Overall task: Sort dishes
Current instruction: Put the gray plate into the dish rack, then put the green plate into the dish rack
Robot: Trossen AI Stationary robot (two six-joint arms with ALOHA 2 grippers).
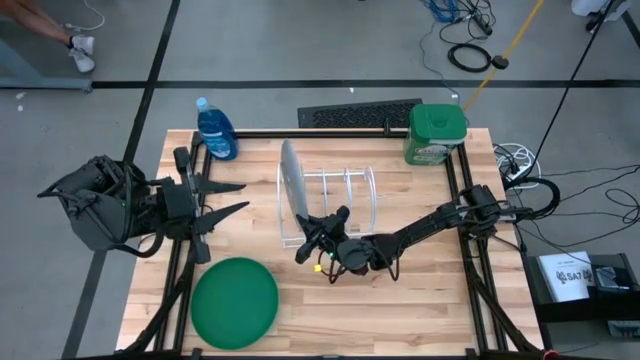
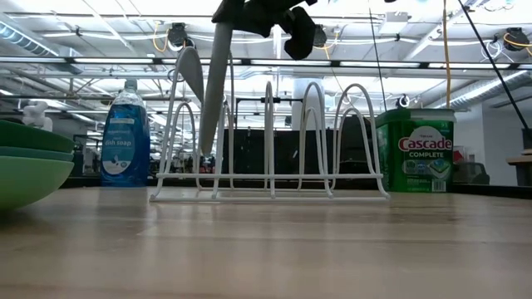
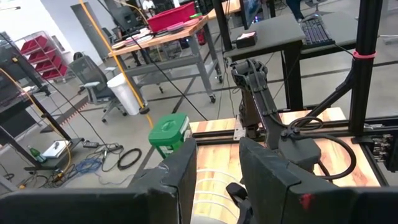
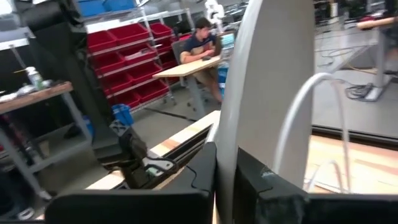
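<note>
The grey plate [image 1: 292, 180] stands on edge, tilted, in the left end of the white wire rack [image 1: 345, 195]. In the low view the grey plate [image 2: 214, 91] hangs between the wires, its lower rim above the rack's base. My right gripper [image 1: 318, 232] is shut on it. The green plates sit stacked near the table's near-left corner, a dark green one [image 1: 235, 302] on top. The low view shows the stack [image 2: 25, 166] with a lighter green plate at the bottom. My left gripper [image 1: 228, 200] waits open to the left of the rack. My right gripper holds the grey plate by its upper rim [image 4: 231, 140], pinched between the two fingers [image 4: 273, 186]. It comes from above and from the table's right. The plate hangs tilted below the fingers, between the rack's wires.
A blue dish-soap bottle [image 1: 215, 130] stands at the far-left corner and a green Cascade tub [image 1: 437, 133] at the far-right. The rack's other slots [image 2: 320, 141] hold nothing. Bare wood lies right of the green stack.
</note>
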